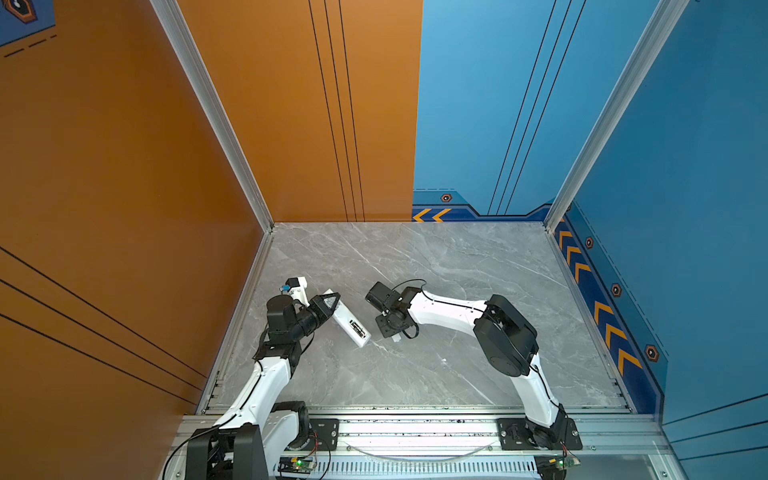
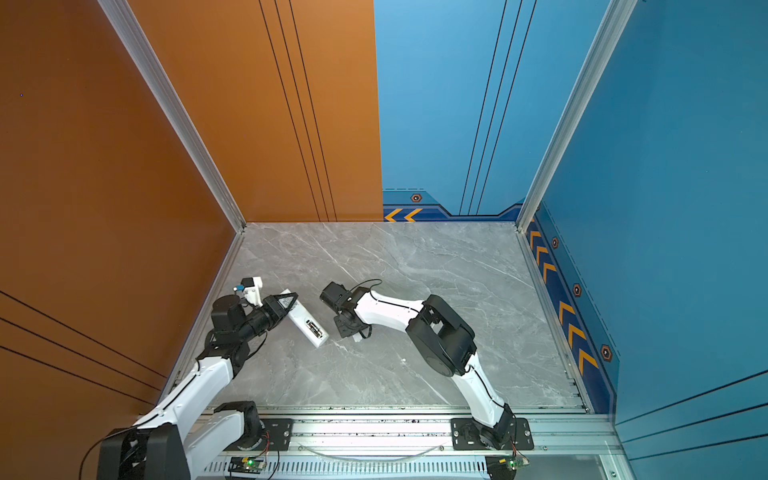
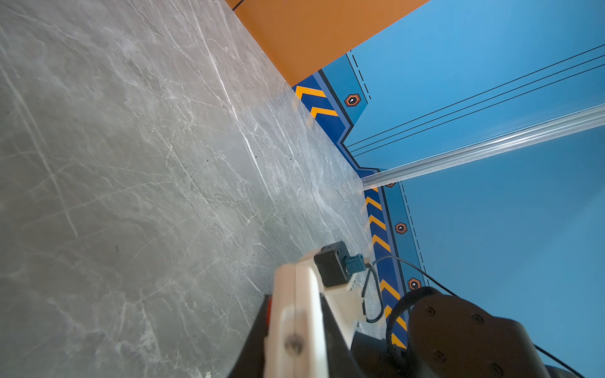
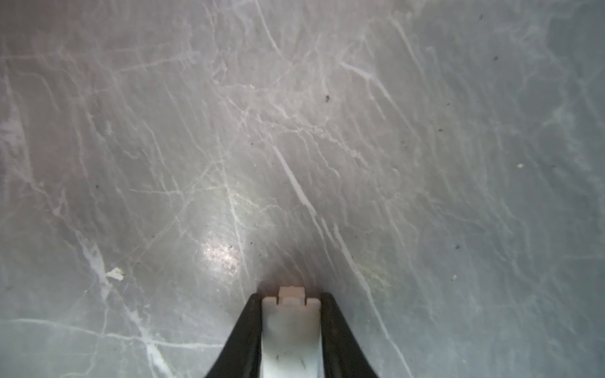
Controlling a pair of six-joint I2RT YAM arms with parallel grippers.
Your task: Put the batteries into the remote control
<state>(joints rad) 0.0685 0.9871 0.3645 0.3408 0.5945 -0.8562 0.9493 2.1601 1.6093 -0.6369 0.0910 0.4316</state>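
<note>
White plastic sits in both grips. The left gripper (image 1: 333, 299) is pressed together on the button end of the long, slim white plastic remote control (image 1: 344, 318), which is held back-up and slantwise above the grey veined marble tabletop (image 1: 457, 270). The right gripper (image 4: 290, 294) is poised just beside the remote control's other end without touching it. It pinches a small white plastic battery cover (image 4: 289, 330), whose latch tab pokes out beyond the black fingertips (image 4: 248, 314). In both top views the rectangular battery compartment (image 2: 314, 328) near that end of the remote control stands open, filled with dark and pale shapes. These appear to be the two slim dark batteries (image 1: 360, 328), though they are too small in these views to confirm how they sit or which way they point. No loose battery shows on the marble around the remote control. On that evidence the loading itself looks done or nearly so, and what remains is closing up. The battery cover has yet to be carried across to the remote control, lined up with the open compartment and slid or snapped home. The held end of the remote control is raised off the marble.
</note>
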